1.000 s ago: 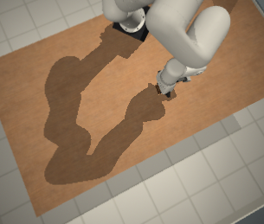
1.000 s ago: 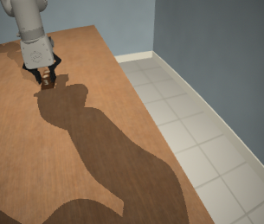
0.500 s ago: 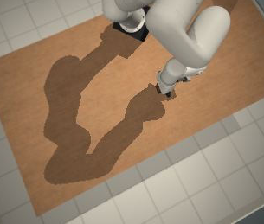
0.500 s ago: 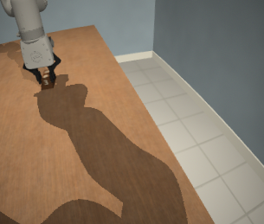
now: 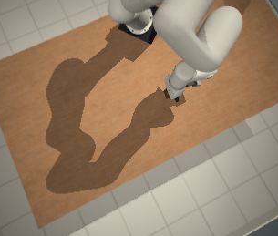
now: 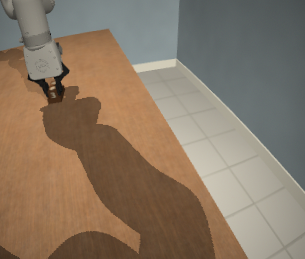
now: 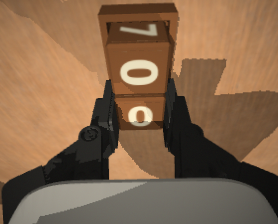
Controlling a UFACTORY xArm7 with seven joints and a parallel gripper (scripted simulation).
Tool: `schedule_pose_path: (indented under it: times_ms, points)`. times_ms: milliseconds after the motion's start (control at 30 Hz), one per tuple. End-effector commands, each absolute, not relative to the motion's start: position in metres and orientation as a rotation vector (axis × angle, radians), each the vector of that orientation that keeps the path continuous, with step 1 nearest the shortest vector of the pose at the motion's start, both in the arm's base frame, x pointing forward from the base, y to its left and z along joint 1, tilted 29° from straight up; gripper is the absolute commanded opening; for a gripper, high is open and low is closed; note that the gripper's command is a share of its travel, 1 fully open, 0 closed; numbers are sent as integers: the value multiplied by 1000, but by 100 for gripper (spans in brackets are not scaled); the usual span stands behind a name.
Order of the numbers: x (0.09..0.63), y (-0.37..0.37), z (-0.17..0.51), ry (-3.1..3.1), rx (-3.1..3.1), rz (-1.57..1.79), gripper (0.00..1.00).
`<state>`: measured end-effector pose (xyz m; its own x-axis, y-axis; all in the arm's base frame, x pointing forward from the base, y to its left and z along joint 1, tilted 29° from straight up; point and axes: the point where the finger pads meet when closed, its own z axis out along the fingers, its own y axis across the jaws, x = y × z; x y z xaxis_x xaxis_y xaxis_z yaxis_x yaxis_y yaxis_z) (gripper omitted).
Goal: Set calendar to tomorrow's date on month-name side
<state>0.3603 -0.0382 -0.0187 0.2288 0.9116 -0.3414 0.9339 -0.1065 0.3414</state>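
The pincer (image 5: 173,97) (image 6: 53,95) (image 7: 140,94) is closed on the nearer cube (image 7: 123,106), its two black fingers against opposite sides. That cube shows a pale 0 between the fingers. Just beyond the fingertips, the farther cube (image 7: 117,62) shows a larger 0, with a 7 lying sideways on its far face, partly shaded by the tray (image 7: 137,10). The tray's raised end stands past both cubes, on the far side from the pincer's body; its nearer parts are hard to make out.

From outside, a small 3 is readable below and between the fingers — the marks above it are too small to tell. From overhead the pincer covers nearly everything, leaving only dark brown slivers beside it.
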Motion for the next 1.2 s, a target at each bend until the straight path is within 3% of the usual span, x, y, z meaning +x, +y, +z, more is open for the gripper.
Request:
schedule_pose_path:
  times_ms: [0,800,1167]
  points:
    - [361,-37,-18,1692,2025,-59,29]
    - [360,-36,-15,1692,2026,-59,29]
    - [341,-9,44,1692,2025,-59,29]
